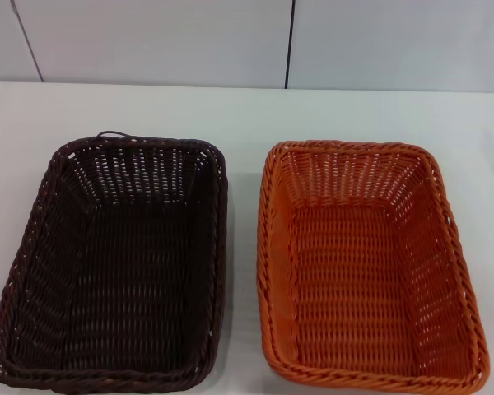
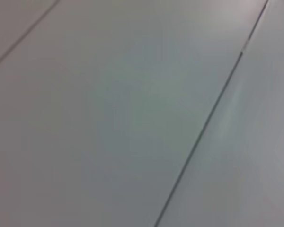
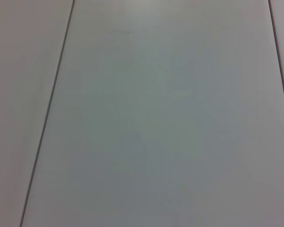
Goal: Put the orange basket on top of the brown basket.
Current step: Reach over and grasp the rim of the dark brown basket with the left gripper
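Sitting on the bench (image 1: 239, 115) just right of the brown basket (image 1: 115, 271), orange basket (image 1: 362, 271) untouched, wanting a level rim-grip lift; both arms unseen, fingers' state impossible to tell.

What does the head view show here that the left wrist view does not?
Only the head view shows the task's things: the brown basket on the robot's left and the orange basket on its right, side by side on the white table, apart and both empty, so the stacking is not yet done. The left wrist view shows a close, plain pale panel surface crossed by thin dark seams. Both share pale panelling with dark seams, which the head view shows behind the table, and neither shows a gripper.
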